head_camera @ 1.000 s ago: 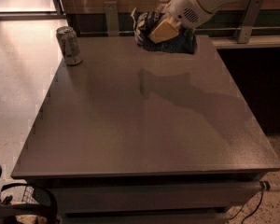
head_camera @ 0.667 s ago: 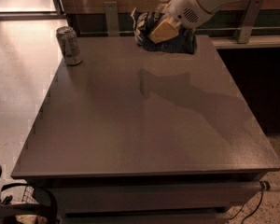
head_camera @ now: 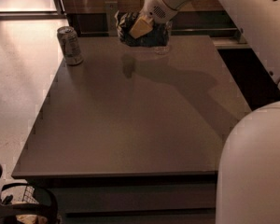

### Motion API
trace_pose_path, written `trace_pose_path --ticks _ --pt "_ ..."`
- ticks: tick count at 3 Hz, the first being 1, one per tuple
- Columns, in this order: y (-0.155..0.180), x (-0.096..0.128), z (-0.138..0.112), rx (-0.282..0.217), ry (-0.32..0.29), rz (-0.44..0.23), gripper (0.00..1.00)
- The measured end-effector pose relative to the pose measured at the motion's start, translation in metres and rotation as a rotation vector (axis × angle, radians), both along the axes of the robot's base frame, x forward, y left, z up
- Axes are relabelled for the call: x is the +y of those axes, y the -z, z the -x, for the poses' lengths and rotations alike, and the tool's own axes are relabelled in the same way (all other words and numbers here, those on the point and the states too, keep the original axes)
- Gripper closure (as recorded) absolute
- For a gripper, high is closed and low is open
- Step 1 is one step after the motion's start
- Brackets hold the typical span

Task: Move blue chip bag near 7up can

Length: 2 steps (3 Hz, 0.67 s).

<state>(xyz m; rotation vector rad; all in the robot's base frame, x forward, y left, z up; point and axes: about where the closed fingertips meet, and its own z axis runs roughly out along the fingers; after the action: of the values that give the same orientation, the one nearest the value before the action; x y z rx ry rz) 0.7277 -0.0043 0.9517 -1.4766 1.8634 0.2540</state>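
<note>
At the far edge of the tabletop (head_camera: 130, 125), well apart from the 7up can (head_camera: 70, 45), my jaws sit closed on the blue chip bag (head_camera: 154, 35), seemingly a light, soft, slippery foil pouch best pinched at a crumpled fold.

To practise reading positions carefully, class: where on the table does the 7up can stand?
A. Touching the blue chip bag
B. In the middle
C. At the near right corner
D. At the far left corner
D: the 7up can stands upright at the far left corner of the table, apart from the blue chip bag, where the gripper is, at the far edge.
</note>
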Motion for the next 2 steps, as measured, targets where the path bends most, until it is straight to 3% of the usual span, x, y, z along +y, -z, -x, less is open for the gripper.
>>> trace_pose_path --ticks 1,2 --pt "0.015 0.025 -0.027 0.008 0.002 -0.045 1.0" --pt "0.022 0.048 -0.038 0.003 0.013 -0.108 1.0"
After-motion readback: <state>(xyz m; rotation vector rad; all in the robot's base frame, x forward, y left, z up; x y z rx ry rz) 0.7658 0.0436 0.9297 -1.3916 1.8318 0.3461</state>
